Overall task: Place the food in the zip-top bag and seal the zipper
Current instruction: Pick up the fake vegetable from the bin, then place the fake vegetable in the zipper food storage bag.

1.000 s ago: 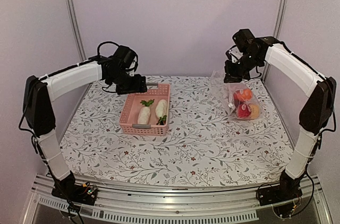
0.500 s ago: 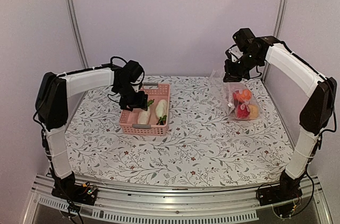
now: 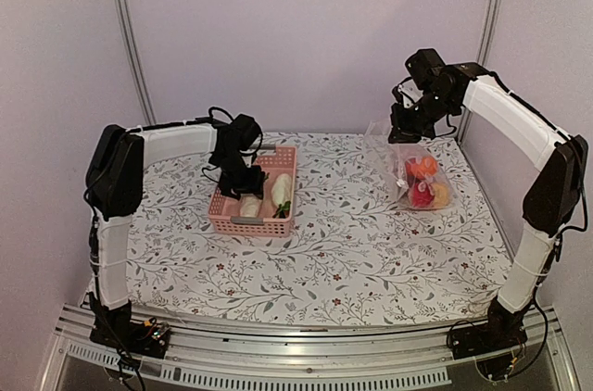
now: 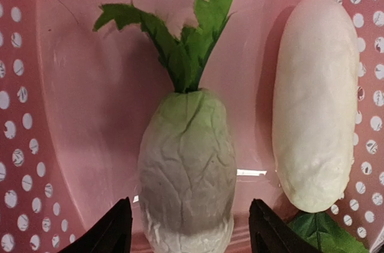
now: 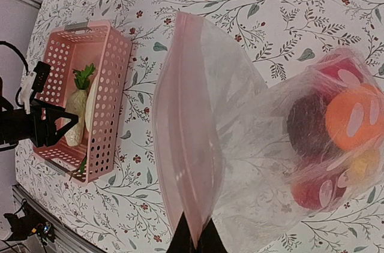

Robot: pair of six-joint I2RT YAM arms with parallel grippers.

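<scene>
Two white radishes lie in the pink basket (image 3: pixel 233 222). My left gripper (image 3: pixel 239 189) is down in the basket, open, its jaws on either side of the left radish (image 4: pixel 186 163) with a gap on each side. The second radish (image 4: pixel 315 103) lies to its right. The clear zip-top bag (image 5: pixel 240 121) hangs at the back right with orange (image 5: pixel 354 115), dark purple (image 5: pixel 306 124) and red (image 5: pixel 312 190) food pieces inside. My right gripper (image 5: pixel 195 238) is shut on the bag's mouth edge by the zipper, holding the bag (image 3: pixel 408 164) up.
The pink basket's perforated walls (image 4: pixel 18 115) stand close on both sides of my left gripper. A flower-patterned cloth (image 3: pixel 352 243) covers the table. Metal posts and walls close the back and the sides.
My left arm has swung right and down into the basket, over the left radish, and its jaws have narrowed a little. The right arm and the bag have not moved.
</scene>
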